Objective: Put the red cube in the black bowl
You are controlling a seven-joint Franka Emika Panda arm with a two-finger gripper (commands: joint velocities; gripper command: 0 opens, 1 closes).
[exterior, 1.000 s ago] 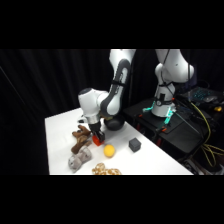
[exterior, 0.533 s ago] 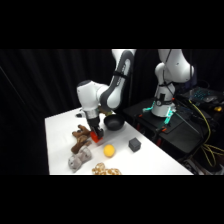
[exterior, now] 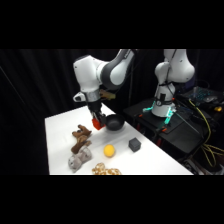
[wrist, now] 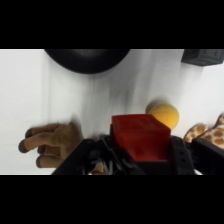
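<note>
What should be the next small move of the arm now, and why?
Probably carry the cube a little further sideways until it is over the bowl, then release. The claw holds the cube above the table, right beside the bowl's rim, not yet over it. In the wrist view the bowl lies ahead of the cube.
</note>
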